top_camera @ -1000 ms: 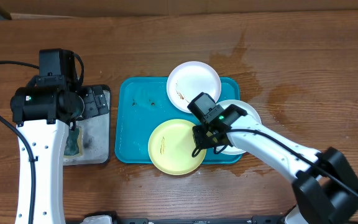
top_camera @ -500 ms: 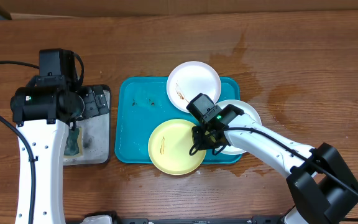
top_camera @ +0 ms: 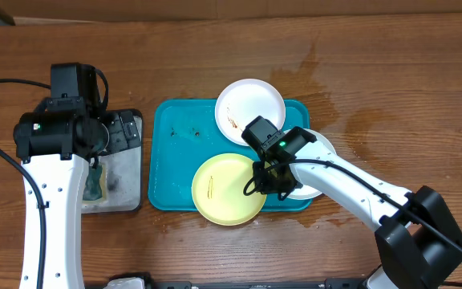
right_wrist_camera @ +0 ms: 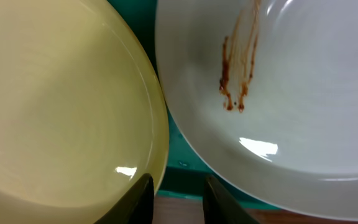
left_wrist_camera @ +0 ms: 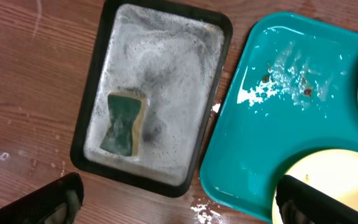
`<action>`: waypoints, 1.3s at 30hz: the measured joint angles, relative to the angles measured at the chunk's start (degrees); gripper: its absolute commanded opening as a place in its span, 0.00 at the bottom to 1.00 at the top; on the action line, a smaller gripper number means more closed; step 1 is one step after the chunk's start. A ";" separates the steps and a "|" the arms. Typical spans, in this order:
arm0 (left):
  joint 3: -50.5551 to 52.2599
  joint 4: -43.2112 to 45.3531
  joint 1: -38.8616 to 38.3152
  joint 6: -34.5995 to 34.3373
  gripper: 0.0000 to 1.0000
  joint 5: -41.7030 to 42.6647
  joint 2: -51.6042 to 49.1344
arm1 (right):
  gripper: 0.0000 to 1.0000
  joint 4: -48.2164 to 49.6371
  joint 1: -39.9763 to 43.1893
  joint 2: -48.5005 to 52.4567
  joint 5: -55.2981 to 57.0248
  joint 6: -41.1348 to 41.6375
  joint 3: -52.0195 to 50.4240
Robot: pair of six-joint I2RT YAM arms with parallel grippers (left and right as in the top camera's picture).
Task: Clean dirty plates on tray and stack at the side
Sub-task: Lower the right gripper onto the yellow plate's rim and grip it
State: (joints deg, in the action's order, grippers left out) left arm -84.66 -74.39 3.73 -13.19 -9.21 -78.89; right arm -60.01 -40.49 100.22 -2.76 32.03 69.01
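The right gripper (right_wrist_camera: 178, 185), narrowly parted and apparently empty, hangs with the yellow plate (right_wrist_camera: 55, 106) on one side and the white plate (right_wrist_camera: 291, 81) on the other, likely seeking a rim.

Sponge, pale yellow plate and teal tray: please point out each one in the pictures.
sponge (left_wrist_camera: 124, 123), left wrist view, middle of its green top face.
pale yellow plate (top_camera: 224, 193), overhead view, middle of its inside.
teal tray (top_camera: 175, 160), overhead view, bare floor in its left part.
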 measured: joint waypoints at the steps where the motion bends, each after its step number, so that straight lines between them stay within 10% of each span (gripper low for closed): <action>1: 0.00 -0.15 0.00 -0.02 1.00 0.00 0.00 | 0.28 -0.48 0.00 0.02 -0.31 0.72 -0.02; 24: 0.00 -0.35 -0.02 0.00 1.00 0.00 0.00 | 0.08 9.73 -0.15 0.02 -6.88 8.46 -5.77; 39: 0.00 -0.37 -0.02 -0.02 1.00 0.02 0.00 | 0.39 18.69 -3.37 0.02 -5.29 8.74 -5.77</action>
State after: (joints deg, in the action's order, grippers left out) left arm -84.66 -74.76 3.70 -13.21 -9.19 -78.89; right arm -41.32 -43.86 100.25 -8.05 40.77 63.24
